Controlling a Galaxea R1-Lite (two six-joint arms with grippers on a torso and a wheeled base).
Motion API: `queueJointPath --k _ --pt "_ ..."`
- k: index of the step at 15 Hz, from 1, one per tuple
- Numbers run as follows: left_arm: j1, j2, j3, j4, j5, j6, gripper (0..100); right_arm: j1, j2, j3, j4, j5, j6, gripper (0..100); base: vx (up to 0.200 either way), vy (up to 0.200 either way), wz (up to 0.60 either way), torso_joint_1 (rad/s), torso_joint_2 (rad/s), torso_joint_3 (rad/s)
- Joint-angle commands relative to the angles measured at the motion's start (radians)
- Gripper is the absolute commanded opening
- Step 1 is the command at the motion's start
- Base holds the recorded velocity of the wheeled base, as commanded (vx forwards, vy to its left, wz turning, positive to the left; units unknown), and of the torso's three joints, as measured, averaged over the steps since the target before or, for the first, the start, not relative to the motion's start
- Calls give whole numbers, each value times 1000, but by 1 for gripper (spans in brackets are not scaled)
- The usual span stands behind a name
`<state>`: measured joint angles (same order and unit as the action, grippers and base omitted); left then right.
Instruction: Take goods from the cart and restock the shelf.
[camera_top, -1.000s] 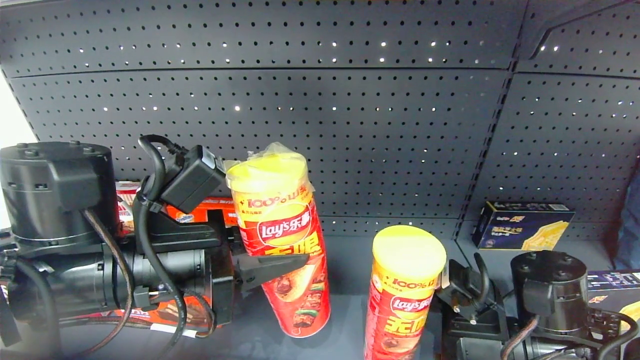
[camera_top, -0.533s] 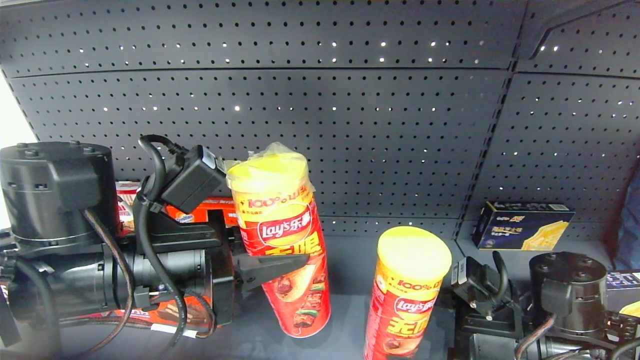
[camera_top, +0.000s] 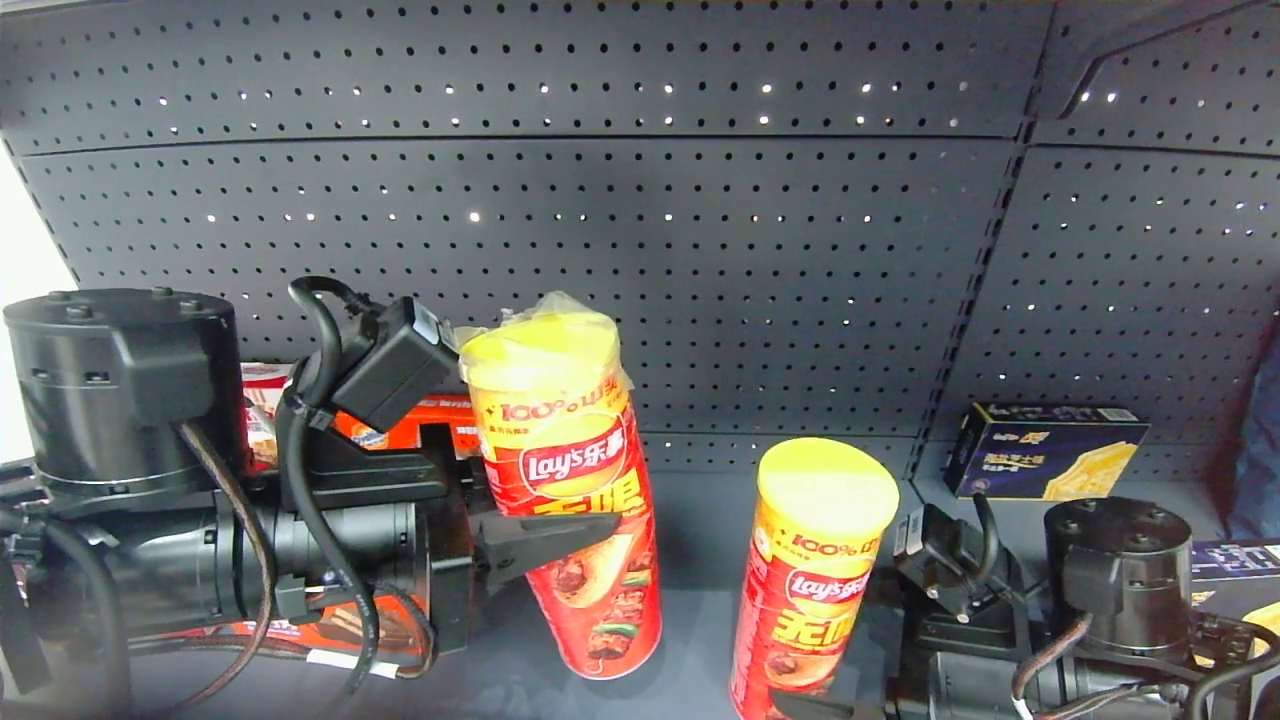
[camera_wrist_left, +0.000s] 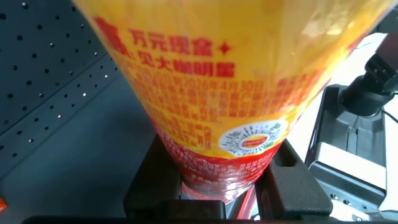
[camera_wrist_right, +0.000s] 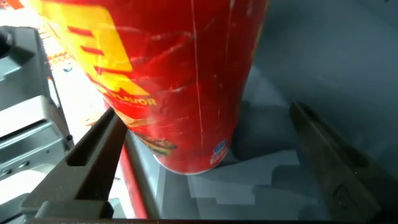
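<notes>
Left can (camera_top: 565, 470): yellow-lidded red tube, leaning slightly, lid towards the left arm, over the shelf (camera_top: 700, 530) left of centre. Whether its base touches the shelf cannot be told. Left gripper (camera_top: 575, 510): clamped on this can at mid-height, one finger (camera_top: 545, 535) crossing the front of the tube, the other behind it. The left wrist view shows the can wedged between the jaws. The left arm lies level, entering from the left, gripper pointing right.

Right can (camera_top: 815, 580): same kind, lower and nearer, leaning, right of centre. Right gripper (camera_wrist_right: 205, 115): fingers spread on either side of the can's lower part, one finger (camera_wrist_right: 93, 149) against its side, the other apart from it with bare shelf showing between. The right arm sits low at the lower right, gripper pointing left.

Surroundings: a strip of bare shelf separates the two cans and runs back to the perforated back panel (camera_top: 700, 280). An orange box (camera_top: 410, 425) stands behind the left arm. A dark box (camera_top: 1045, 450) stands in the next bay, well apart from the right can.
</notes>
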<state>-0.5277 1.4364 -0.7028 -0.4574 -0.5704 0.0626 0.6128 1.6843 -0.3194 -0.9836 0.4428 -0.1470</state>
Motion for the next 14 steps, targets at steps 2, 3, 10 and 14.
queueJointPath --k 2,3,10,14 --pt "0 10 3 -1 -2 0 0 -2 11 5 -12 1 -2 100 0 0 0 0 0 0" --pt "0 10 6 -1 -2 0 0 1 3 11 -29 2 -2 100 0 0 0 0 0 0" --pt "3 -5 9 -1 1 0 0 -130 -534 164 -20 4 43 100 0 0 0 0 0 0" --pt "6 -5 12 -3 1 2 0 -271 -1017 75 485 -3 53 100 0 0 0 0 0 0"
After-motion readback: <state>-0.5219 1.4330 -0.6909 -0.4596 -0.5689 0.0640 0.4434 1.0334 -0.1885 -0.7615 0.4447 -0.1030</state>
